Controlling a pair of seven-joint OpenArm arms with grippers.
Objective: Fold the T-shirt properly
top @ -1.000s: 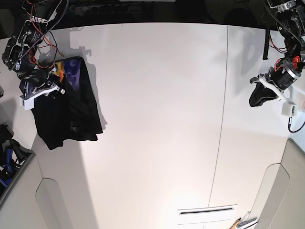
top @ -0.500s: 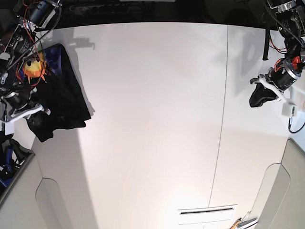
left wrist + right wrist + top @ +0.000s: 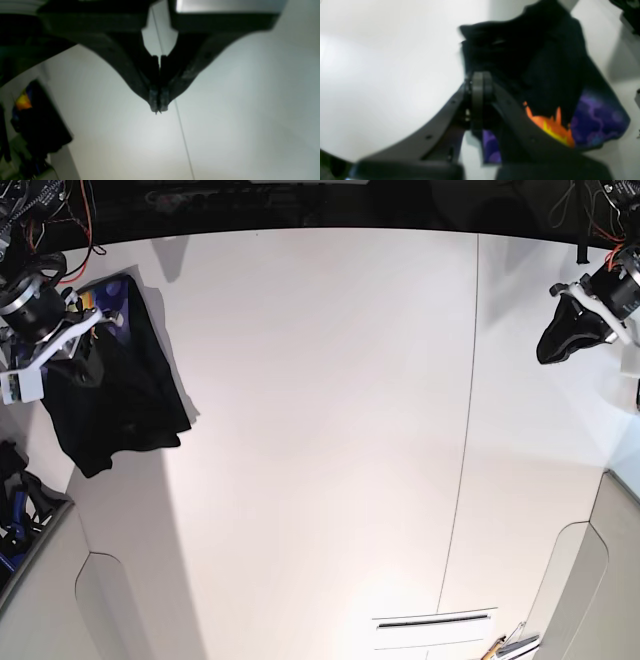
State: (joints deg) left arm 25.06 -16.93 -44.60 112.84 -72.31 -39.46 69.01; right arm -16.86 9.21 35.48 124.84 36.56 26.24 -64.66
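White laminate makes up the broad surface [image 3: 320, 430], crossed by one thin dark seam [image 3: 462, 450] running from far to near on its right part, with one slotted vent panel [image 3: 435, 628] near its front edge. One black cloth T-shirt [image 3: 120, 395] lies roughly folded at the far left edge of the surface, a patch of its orange-yellow and purple-blue print [image 3: 572, 125] turned up at its far corner; nothing else lies beside it. Two arms show in the base view. The right gripper [image 3: 72, 345], black with white parts, sits at the T-shirt's far left corner, its jaws pressed together; in the right wrist view they overlap the black cloth, and whether a fold is pinched between them cannot be made out through the blur. The left gripper [image 3: 562, 340], also black, hangs at the far right edge of the surface, well apart from the T-shirt, its jaws closed with nothing between them, as the left wrist view shows them meeting tip to tip over bare surface. Both arms are cut off by the picture's top edge. Dark gear with red wires [image 3: 70, 200] at the far left corner and blue-black clutter [image 3: 15, 510] off the left edge are too small to identify.
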